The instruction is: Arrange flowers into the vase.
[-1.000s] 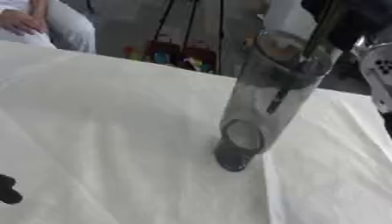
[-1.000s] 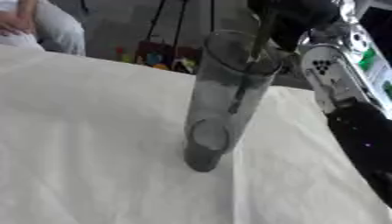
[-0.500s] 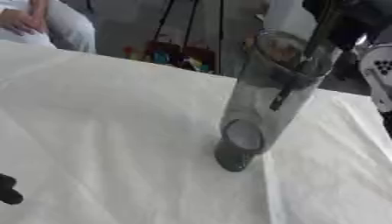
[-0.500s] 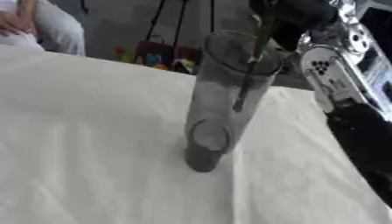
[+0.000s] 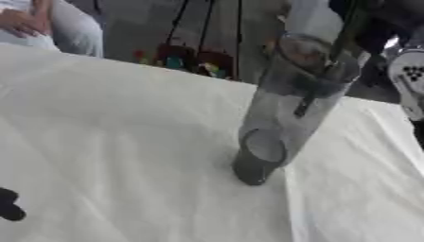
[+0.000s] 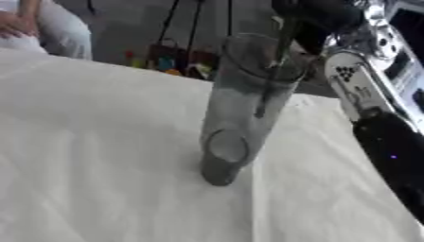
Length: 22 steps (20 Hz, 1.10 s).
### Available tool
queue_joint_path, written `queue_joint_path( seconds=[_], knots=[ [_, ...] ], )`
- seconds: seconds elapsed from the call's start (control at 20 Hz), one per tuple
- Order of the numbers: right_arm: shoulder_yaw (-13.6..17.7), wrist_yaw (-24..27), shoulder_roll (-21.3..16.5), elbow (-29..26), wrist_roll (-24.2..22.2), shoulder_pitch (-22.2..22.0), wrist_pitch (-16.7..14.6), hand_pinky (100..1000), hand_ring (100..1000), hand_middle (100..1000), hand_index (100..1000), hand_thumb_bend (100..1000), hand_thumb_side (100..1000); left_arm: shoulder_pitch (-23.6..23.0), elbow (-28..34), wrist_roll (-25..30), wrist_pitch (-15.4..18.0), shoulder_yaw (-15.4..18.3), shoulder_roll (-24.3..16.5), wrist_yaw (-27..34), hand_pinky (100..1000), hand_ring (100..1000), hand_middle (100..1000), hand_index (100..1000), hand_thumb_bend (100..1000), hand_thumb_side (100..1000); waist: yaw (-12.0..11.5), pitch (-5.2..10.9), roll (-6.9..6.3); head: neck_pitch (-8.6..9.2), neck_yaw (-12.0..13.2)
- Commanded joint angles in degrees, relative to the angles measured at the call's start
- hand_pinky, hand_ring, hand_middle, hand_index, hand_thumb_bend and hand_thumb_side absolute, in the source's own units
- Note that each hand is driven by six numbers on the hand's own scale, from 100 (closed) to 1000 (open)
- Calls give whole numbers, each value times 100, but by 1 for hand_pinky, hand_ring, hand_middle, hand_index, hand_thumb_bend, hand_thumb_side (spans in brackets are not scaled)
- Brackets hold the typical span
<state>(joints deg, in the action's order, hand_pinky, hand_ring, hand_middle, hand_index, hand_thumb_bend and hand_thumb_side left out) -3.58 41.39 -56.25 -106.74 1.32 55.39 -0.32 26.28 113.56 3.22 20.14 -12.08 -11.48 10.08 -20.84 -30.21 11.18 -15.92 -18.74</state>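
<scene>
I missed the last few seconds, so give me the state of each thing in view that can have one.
vase: upright on the white tablecloth, clear.
flower stem: lower end inside the vase, not at the bottom.
right hand: above the vase rim, at the stem's top; fingers unclear.
left hand: only dark fingertips show.

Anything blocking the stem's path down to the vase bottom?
Nothing visible. The stem is already through the mouth of the glass vase, its lower end hanging partway down, with no other object seen inside below it.
</scene>
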Motion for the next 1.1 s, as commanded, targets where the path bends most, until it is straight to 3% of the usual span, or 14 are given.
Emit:
queue_joint_path(
  seconds=[0.05,0.4,1.1],
  knots=[
    [60,-121,-210,-82,-8,44,-61,996,1000,484,329,192,383,38,103,17,-2,-12,3,19,534,632,656,825,100,1000,8,167,-35,105,3],
    [15,-14,-143,-84,51,76,13,986,1000,467,323,100,369,40,103,25,-7,-15,10,28,534,633,657,826,100,1000,4,160,-23,90,2],
    [-34,-148,-247,-393,111,-277,110,992,1000,451,308,100,394,40,103,27,-31,-8,22,71,534,633,658,826,100,1000,13,154,10,96,45]
  ],
)
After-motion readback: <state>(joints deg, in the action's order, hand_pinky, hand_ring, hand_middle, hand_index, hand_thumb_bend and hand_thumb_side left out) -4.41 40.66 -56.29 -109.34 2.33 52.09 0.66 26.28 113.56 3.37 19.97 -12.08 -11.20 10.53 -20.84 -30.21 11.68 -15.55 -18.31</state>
